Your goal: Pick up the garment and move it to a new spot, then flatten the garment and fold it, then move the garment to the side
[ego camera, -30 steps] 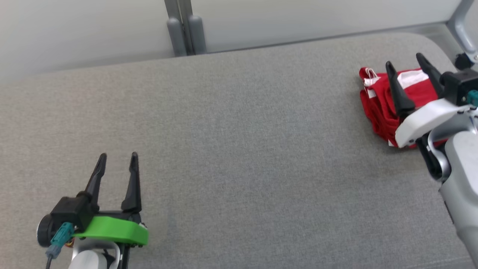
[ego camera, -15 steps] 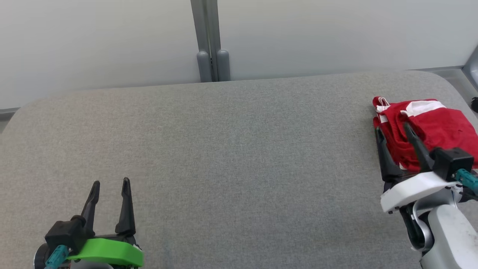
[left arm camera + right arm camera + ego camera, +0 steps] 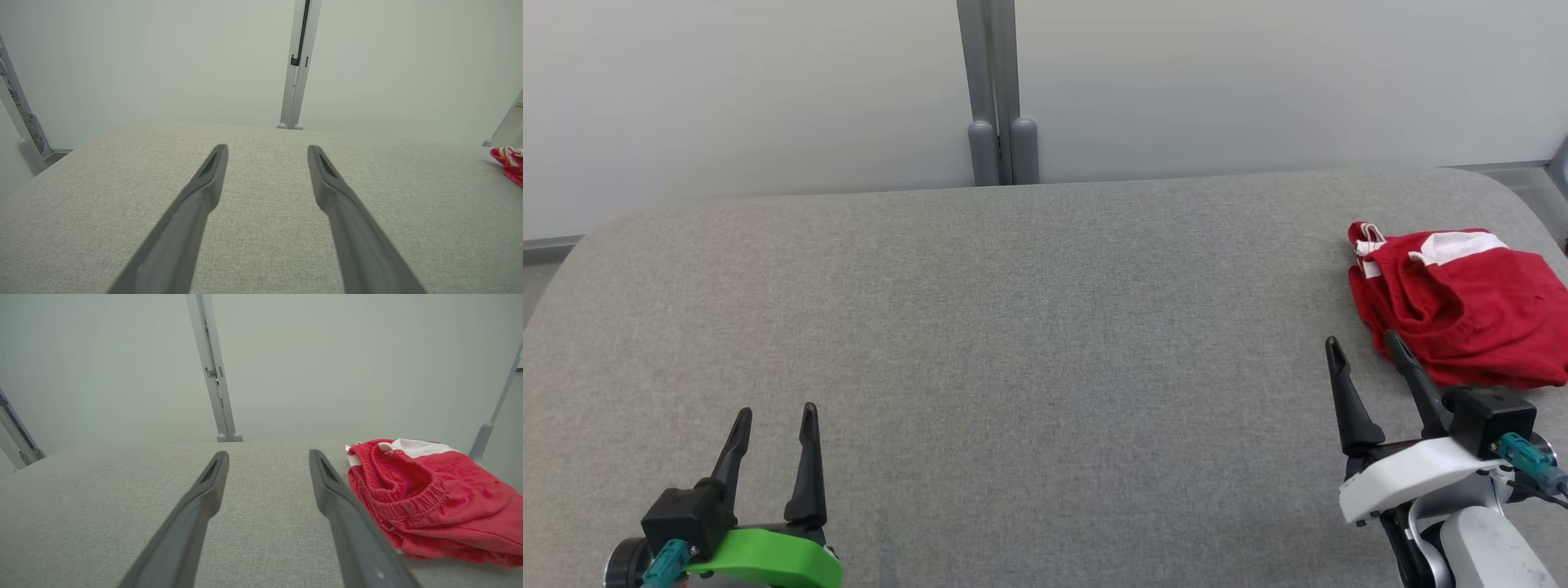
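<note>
On grey fabric worktop, red cloth garment with white trim. Just beside it, right tool, released and empty. Well apart, left tool, also released.

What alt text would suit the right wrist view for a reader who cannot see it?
A red garment with white trim lies bunched on a grey fabric surface, at the view's right beside the right gripper, whose dark fingers stand open and empty. Behind are a pale wall and a grey post.

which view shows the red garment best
Right wrist view: the red garment lies close and large, elastic band and white stripe clear. Head view shows it smaller, at the right edge; left wrist view catches a corner.
</note>
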`<state>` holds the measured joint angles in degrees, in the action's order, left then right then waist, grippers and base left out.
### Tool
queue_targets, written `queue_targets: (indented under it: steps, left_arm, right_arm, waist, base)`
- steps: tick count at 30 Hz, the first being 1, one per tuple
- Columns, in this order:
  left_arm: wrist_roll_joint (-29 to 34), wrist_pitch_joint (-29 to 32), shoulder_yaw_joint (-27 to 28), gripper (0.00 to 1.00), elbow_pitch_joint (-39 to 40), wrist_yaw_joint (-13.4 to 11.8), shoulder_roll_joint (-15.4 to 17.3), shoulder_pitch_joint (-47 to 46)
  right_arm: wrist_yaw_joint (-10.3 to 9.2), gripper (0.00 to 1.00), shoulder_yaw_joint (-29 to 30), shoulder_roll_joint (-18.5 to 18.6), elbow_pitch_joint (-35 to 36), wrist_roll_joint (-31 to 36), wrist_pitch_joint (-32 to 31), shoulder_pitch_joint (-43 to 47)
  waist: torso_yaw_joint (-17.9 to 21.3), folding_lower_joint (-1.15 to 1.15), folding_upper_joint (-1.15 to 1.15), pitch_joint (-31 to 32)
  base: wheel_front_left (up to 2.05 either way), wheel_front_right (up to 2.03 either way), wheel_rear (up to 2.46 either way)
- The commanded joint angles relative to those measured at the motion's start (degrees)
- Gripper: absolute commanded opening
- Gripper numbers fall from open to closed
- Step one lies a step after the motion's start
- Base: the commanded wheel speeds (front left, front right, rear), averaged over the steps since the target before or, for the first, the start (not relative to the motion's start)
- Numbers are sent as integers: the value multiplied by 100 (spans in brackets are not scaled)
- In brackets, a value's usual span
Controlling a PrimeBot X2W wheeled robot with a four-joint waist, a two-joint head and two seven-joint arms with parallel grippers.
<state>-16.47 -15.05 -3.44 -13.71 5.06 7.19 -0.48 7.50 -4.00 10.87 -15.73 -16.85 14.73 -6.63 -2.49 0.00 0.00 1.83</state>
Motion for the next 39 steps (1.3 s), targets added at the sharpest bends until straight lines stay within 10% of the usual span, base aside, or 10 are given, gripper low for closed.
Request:
queue_targets:
  steps: [1,27,28,39]
  left_arm:
    - [91,-13,38,100,-22,34,-21,86]
    - [385,-15,173,100,-111,144,-156,8]
    - [325,1,154,0,-116,109,-145,-4]
    - [-483,279,257,0,-323,119,-202,-50]
  right_arm:
    - [-2,100,-8,-11,20,51,41,46]
    - [-2,100,-49,-117,-165,190,50,-102]
    - [0,0,-43,-118,-154,148,25,-58]
    - [0,0,71,-249,-295,-621,-230,77]
  waist:
    - [0,0,0,0]
    - [4,0,0,-2]
    - [4,0,0,-2]
    - [19,0,0,-13]
  base:
    - [0,0,0]
    - [0,0,0]
    - [0,0,0]
    - [0,0,0]
